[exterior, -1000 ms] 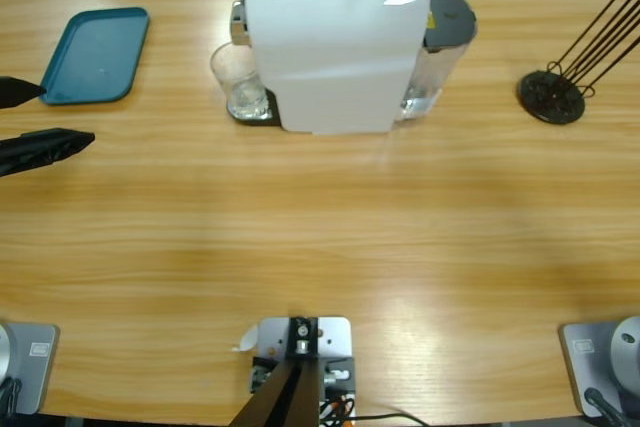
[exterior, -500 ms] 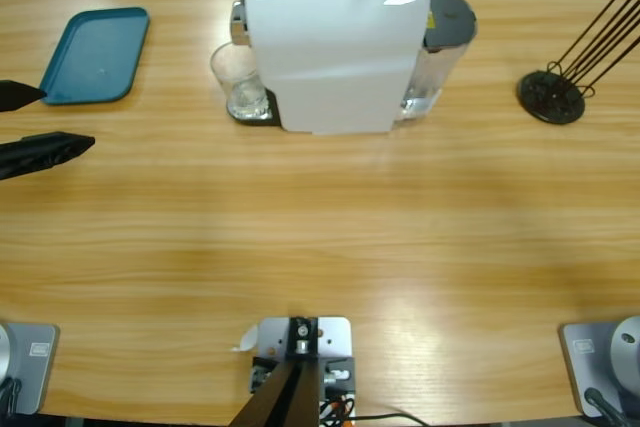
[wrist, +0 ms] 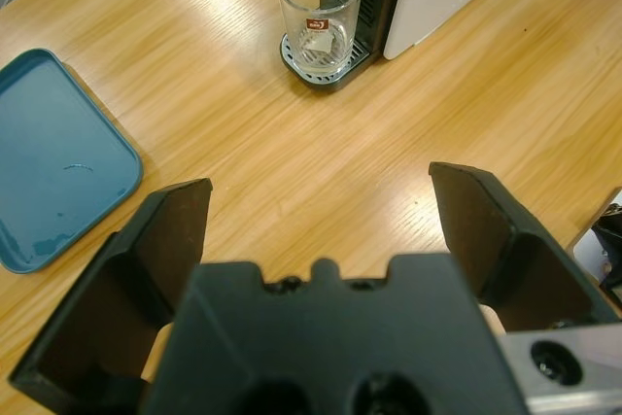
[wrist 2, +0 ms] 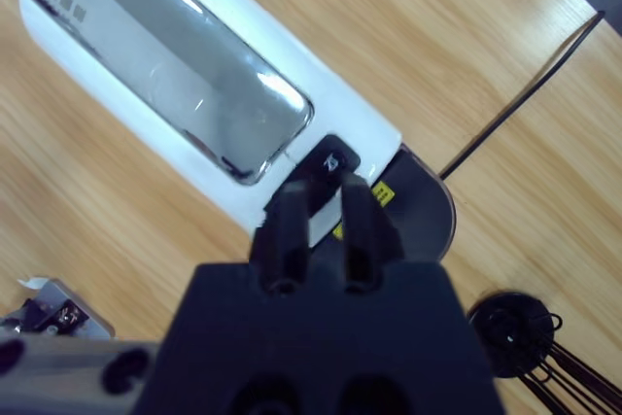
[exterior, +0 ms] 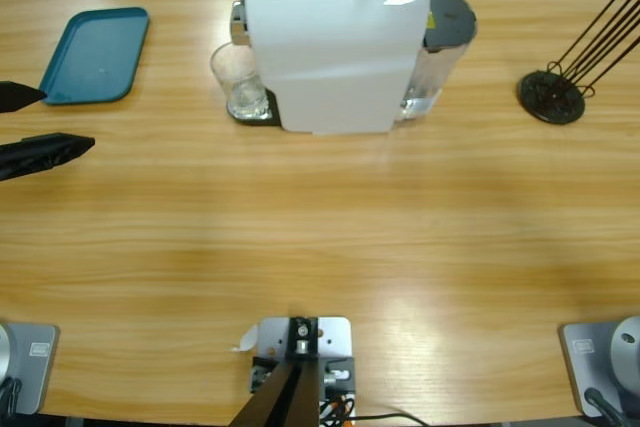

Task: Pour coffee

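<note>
Bare table (wrist: 321, 153) lies between left pincer (wrist: 321, 230) and glass (wrist: 319, 12).

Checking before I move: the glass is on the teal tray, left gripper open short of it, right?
Not quite. The glass stands on the coffee machine's drip grate, not the tray, as the left wrist view shows. The left gripper is open, short of it.

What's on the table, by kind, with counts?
Coffee machine: 1
Clear glass tumbler: 1
Teal tray: 1
Black wire rack: 1
Total: 4
</note>
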Motion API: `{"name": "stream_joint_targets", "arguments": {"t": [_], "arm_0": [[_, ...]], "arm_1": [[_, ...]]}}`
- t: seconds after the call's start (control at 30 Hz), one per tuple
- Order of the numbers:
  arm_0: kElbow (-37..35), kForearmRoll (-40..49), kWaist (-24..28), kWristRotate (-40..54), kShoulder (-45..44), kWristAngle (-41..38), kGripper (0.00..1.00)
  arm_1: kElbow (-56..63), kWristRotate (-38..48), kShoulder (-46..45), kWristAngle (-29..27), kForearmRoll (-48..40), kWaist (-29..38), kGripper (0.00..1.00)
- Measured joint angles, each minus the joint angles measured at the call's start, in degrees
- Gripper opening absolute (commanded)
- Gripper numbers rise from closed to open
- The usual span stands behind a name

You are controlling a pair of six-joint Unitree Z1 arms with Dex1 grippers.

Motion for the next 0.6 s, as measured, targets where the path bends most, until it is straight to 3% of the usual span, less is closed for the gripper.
{"name": "stream_joint_targets", "arguments": {"t": [0.6], "arm_0": [[-1.15, 0.02, -0.11, 0.0, 0.13, 0.0, 0.993]], "arm_1": [[15.42, 0.0, -11.13, 0.01, -1.59, 0.29, 1.0]]}}
